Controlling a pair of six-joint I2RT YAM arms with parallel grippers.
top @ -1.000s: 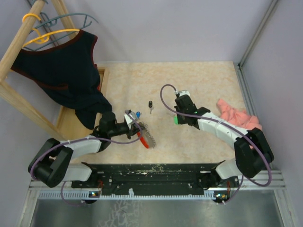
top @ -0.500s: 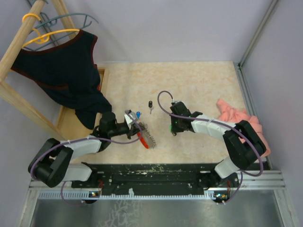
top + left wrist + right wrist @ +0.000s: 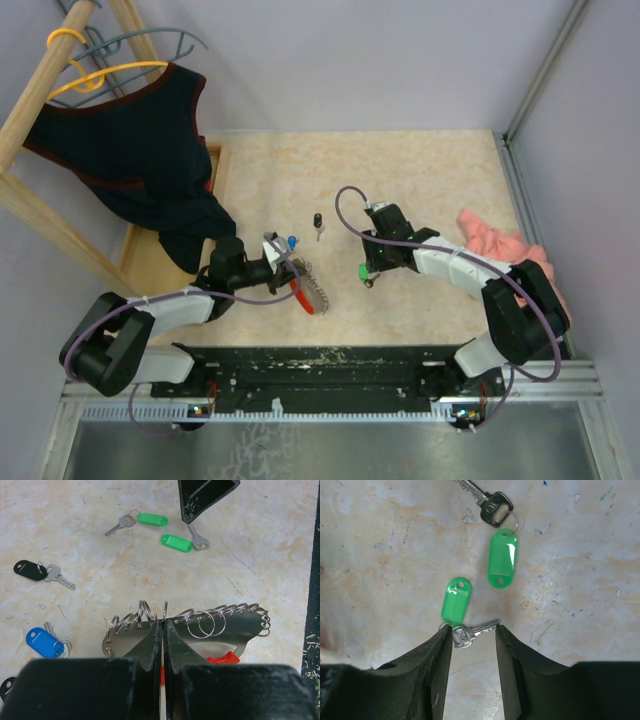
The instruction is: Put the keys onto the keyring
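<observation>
Left gripper (image 3: 163,623): jaws pressed together, pinching the top edge of the keyring (image 3: 235,630).
Keyring: grey strip carrying a row of wire rings, with a red piece below it.
Far green key (image 3: 141,520): flat on the table (image 3: 75,510).
Near green key (image 3: 181,542): its metal end lies by the tip of the right gripper finger (image 3: 206,495).
Black key (image 3: 37,571): far left.
Blue key (image 3: 44,641): just left of the keyring.

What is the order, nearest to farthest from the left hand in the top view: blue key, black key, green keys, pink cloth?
1. Blue key, just beyond the left hand.
2. Black key, farther back, rightward.
3. Green keys, across to the right.
4. Pink cloth, far right.
</observation>
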